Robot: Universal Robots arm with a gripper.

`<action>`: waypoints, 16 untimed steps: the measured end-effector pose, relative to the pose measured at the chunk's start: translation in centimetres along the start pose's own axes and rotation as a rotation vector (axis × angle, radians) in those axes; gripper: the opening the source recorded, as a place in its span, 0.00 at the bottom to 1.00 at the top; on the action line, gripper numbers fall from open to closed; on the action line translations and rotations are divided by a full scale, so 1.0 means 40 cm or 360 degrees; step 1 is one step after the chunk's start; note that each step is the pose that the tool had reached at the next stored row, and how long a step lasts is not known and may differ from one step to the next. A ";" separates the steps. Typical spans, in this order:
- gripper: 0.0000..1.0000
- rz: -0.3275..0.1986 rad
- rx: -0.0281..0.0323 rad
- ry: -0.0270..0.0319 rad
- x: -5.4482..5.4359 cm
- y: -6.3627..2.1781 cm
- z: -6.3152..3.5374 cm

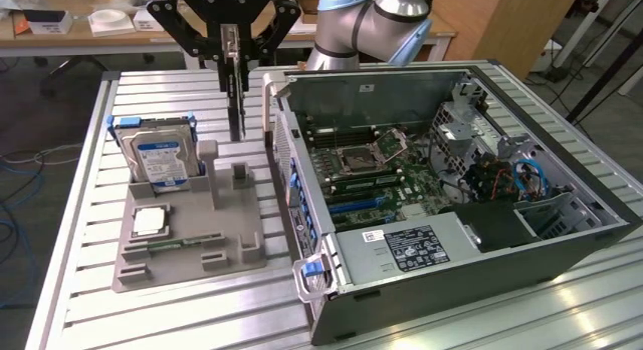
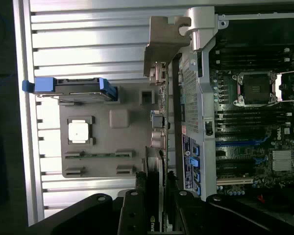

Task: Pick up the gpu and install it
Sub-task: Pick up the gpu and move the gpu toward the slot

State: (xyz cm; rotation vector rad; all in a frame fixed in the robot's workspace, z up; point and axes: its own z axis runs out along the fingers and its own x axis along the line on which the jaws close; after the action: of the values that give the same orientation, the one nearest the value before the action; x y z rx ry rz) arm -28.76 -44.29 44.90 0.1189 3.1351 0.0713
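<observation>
Slatted aluminium table (image 1: 75,237) carries a hard drive (image 1: 161,158) to the left of the pincer (image 1: 233,64), which is clamped on the gpu (image 1: 238,113); the card hangs edge-down beneath it, beside the open computer case (image 1: 452,290). Probably light, stiff and fragile, the card is best gripped on its board edges, clear of components.

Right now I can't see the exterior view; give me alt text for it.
The gripper holds the graphics card on edge, hanging straight down above the grey tray, between the upright hard drive and the open computer case. Tray and case rest on a slatted metal table.
</observation>
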 end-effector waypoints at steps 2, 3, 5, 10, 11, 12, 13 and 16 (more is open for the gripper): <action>0.26 0.0000 -0.00001 -0.00001 0.000 0.000 0.000; 0.26 0.0000 -0.00001 0.00000 0.000 0.000 0.000; 0.26 0.0000 0.00000 0.00000 0.000 0.000 0.000; 0.26 0.0000 0.00000 0.00000 0.000 0.000 0.000; 0.26 0.0000 -0.00001 0.00000 0.000 0.000 0.000; 0.26 0.0000 -0.00001 0.00000 0.000 0.000 0.000; 0.26 0.0000 0.00000 0.00000 0.000 0.000 0.000; 0.26 0.0000 0.00000 0.00000 0.000 0.000 0.000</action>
State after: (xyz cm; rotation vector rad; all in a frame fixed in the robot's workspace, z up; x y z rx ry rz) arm -28.76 -44.28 44.90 0.1189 3.1351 0.0713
